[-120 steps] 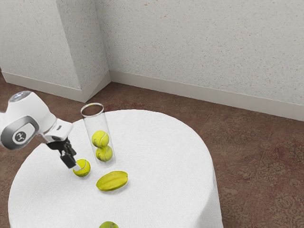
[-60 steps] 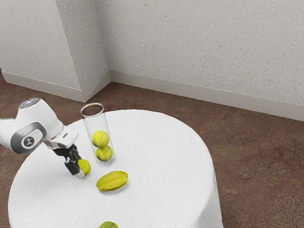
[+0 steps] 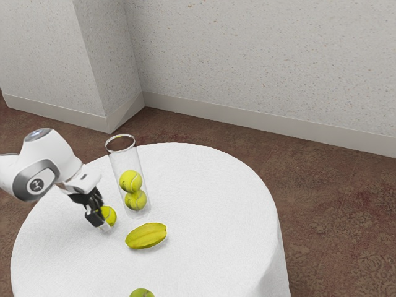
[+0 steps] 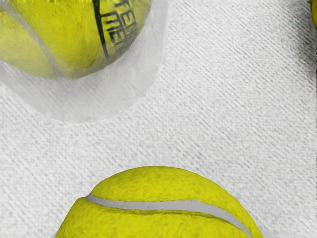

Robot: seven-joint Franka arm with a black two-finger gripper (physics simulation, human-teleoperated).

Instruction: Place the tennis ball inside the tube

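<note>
Round, white-clothed surface (image 3: 216, 216), supporting a clear cylindrical tube (image 3: 126, 158). Black robot hand (image 3: 104, 223), reaching low; its grip I cannot tell. Yellow felt tennis ball (image 3: 110, 215), sitting at the hand's tip, outside the tube.

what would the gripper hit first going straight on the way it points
Likely the white tablecloth, since the gripper is down at the loose tennis ball; exact depth is unclear.

The gripper (image 3: 104, 221) is at a tennis ball (image 3: 111, 216), near a clear tube (image 3: 126, 159) holding two balls (image 3: 130, 181) and a yellow fruit (image 3: 146, 236).
</note>
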